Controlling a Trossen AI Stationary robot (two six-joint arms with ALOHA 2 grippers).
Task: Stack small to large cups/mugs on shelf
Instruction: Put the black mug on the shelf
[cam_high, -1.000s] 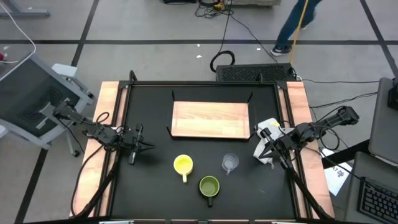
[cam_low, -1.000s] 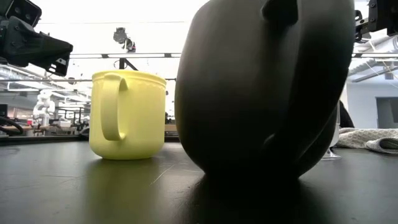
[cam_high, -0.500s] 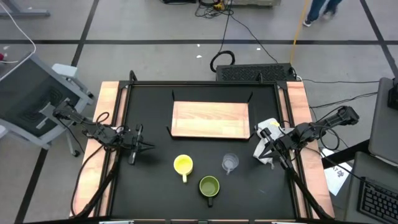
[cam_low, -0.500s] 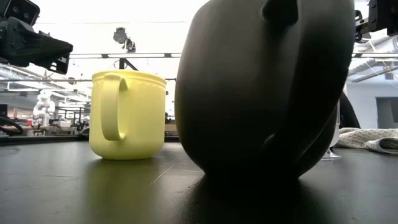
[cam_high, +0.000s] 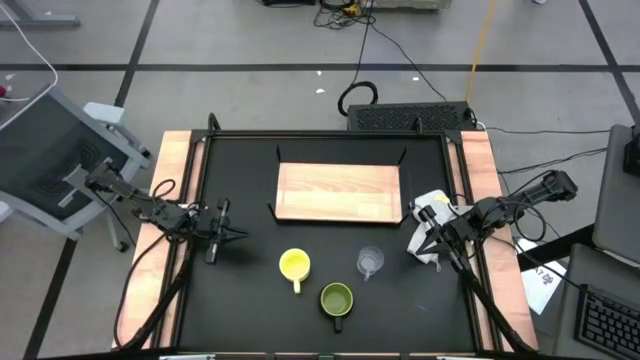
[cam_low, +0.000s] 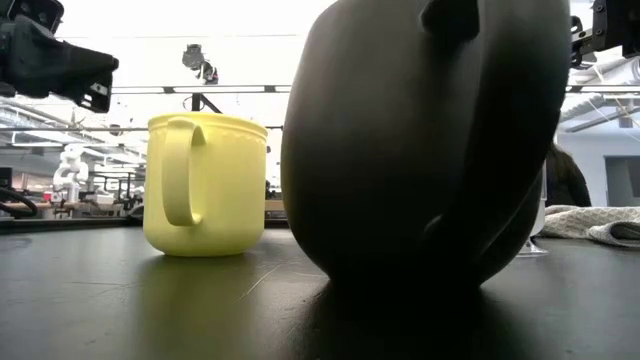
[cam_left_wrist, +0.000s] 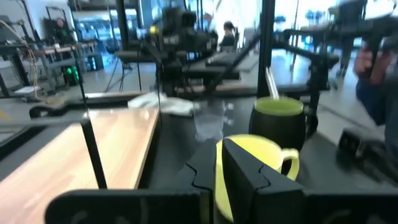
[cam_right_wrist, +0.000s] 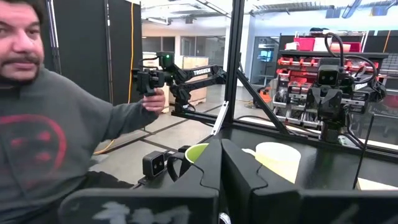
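Note:
The wooden shelf (cam_high: 338, 192) lies at the table's far middle. Near of it, three cups stand upright on their bases: the yellow mug (cam_high: 294, 265), the clear cup (cam_high: 370, 261) and the olive-green mug (cam_high: 336, 299), nearest the front edge. My left gripper (cam_high: 225, 236) hovers shut and empty left of the yellow mug. My right gripper (cam_high: 418, 240) hovers shut and empty right of the clear cup. In the low view the green mug (cam_low: 420, 140) fills the middle, with the yellow mug (cam_low: 205, 185) to its left.
A white cloth (cam_high: 432, 205) lies by the shelf's right end, under my right arm. Wooden rails run along the table's left and right sides. A person (cam_right_wrist: 50, 124) shows close by in the right wrist view, beyond the table's near edge.
My left gripper has risen a little. The cups and the shelf have kept their places.

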